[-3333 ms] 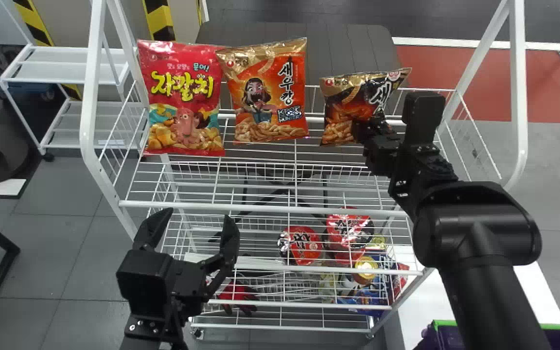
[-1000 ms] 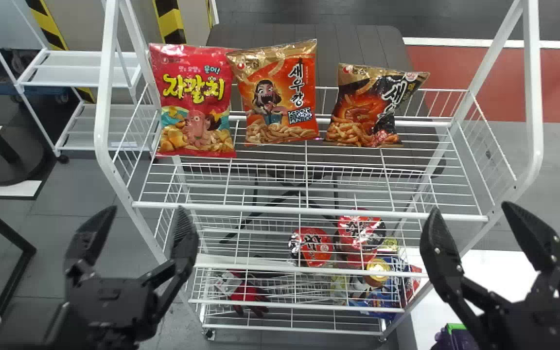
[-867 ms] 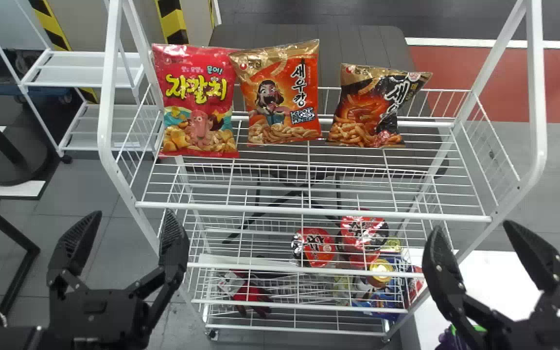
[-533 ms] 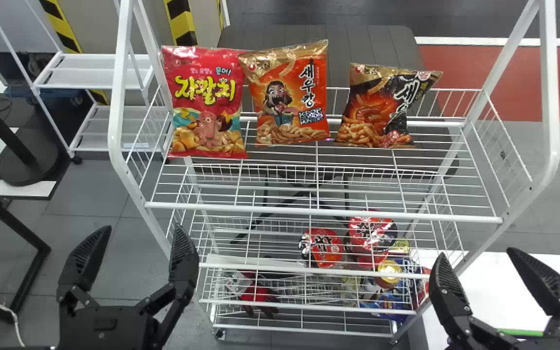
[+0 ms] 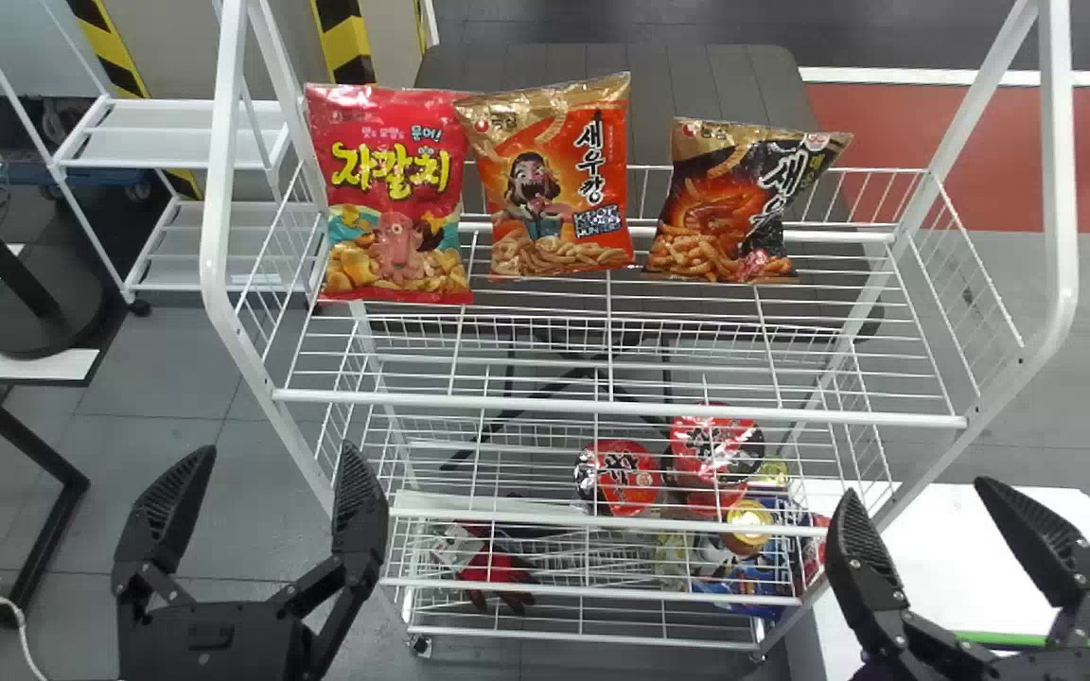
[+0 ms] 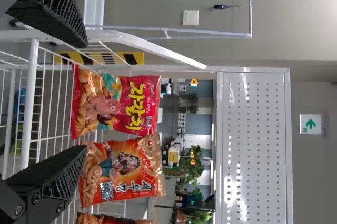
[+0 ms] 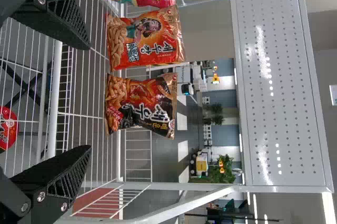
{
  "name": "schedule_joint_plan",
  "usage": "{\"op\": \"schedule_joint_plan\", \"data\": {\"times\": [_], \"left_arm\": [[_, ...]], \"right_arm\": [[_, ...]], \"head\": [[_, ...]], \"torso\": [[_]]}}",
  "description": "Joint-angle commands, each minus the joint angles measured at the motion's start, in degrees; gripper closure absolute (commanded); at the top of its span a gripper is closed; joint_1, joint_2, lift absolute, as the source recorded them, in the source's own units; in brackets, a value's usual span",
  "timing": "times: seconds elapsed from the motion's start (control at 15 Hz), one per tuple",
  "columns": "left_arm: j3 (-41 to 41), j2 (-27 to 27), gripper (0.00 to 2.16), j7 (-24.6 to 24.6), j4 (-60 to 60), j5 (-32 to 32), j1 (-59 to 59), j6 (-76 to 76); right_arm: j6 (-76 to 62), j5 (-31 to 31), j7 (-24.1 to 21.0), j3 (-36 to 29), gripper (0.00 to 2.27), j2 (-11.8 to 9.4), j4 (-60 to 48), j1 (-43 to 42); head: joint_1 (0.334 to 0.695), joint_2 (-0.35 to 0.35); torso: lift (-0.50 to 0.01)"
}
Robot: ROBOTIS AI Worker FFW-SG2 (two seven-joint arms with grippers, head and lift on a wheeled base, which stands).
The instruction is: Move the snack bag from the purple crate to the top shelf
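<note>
1. Near, the left claw (image 5: 277,447) and right claw (image 5: 917,486) sit spread and empty, probably clear of the top shelf (image 5: 602,407) to avoid snagging.
2. Beyond, the black-and-orange snack bag (image 5: 734,203) stands on that shelf, its back rail (image 5: 848,235) likely propping it, front outward.

Grey tiled floor (image 5: 157,426) spreads across the head view, with a red area (image 5: 1037,161) at upper right — a white stripe (image 5: 923,76) along its far edge. A dark slatted table (image 5: 734,76) stands at upper centre, a small white rack (image 5: 185,115) at upper left, a white bench (image 5: 952,558) at lower right. The left wrist view shows a beige wall (image 6: 305,29), a green-arrow sign (image 6: 310,123) and leafy plants (image 6: 192,169).
</note>
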Motion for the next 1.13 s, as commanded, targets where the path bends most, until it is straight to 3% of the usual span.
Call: {"op": "schedule_joint_plan", "data": {"times": [0.0,1.07], "left_arm": [[-0.02,-0.01,0.14,0.26,0.02,-0.25,0.0,0.0],[0.16,0.26,0.14,0.61,0.02,-0.43,0.0,0.18]], "right_arm": [[-0.45,-0.11,-0.01,0.03,0.17,-0.15,0.17,0.0],[0.08,-0.11,-0.81,0.64,0.17,-0.24,0.17,-0.27]], "head": [[0.695,0.016],[0.695,0.026]], "torso": [[0.001],[0.001]]}}
